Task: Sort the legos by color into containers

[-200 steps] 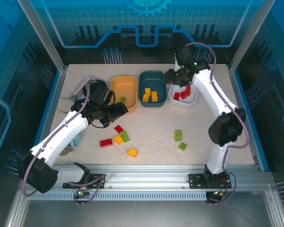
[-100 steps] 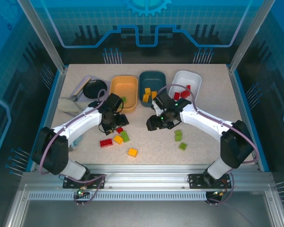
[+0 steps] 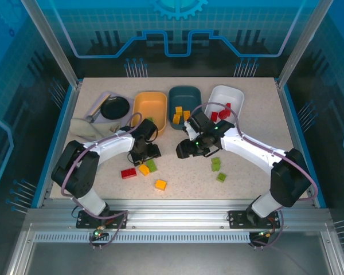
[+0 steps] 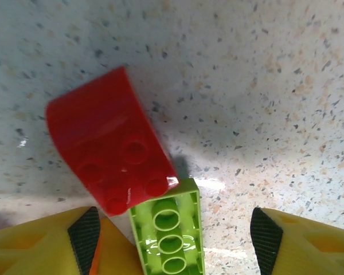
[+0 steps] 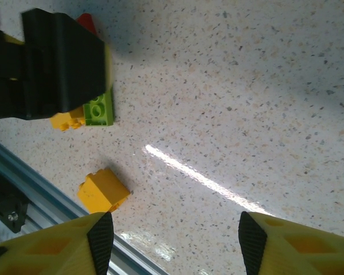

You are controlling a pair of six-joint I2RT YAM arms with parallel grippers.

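In the left wrist view a red brick point(image 4: 106, 160) lies on the table, touching an upside-down green brick point(image 4: 169, 235). The green brick sits between the fingers of my open left gripper point(image 4: 175, 240), nearer the left finger. From above, the left gripper point(image 3: 147, 151) hovers over loose red point(image 3: 128, 173), yellow point(image 3: 143, 169) and green point(image 3: 152, 165) bricks. My right gripper point(image 3: 186, 150) is open over bare table, with a yellow brick point(image 5: 103, 192) beside its left finger. The orange tub point(image 3: 150, 102), teal tub point(image 3: 184, 94) and white tub point(image 3: 229, 94) stand at the back.
A round black bowl point(image 3: 114, 107) and a pale object point(image 3: 83, 127) sit at the back left. Three green bricks point(image 3: 215, 163) point(image 3: 221, 177) lie right of centre, another yellow brick point(image 3: 160, 184) near the front. The metal rail point(image 5: 23, 172) runs along the table's front edge.
The right arm swung from the white tub down to the table's middle, then edged left. The left gripper lowered over the red and green bricks.
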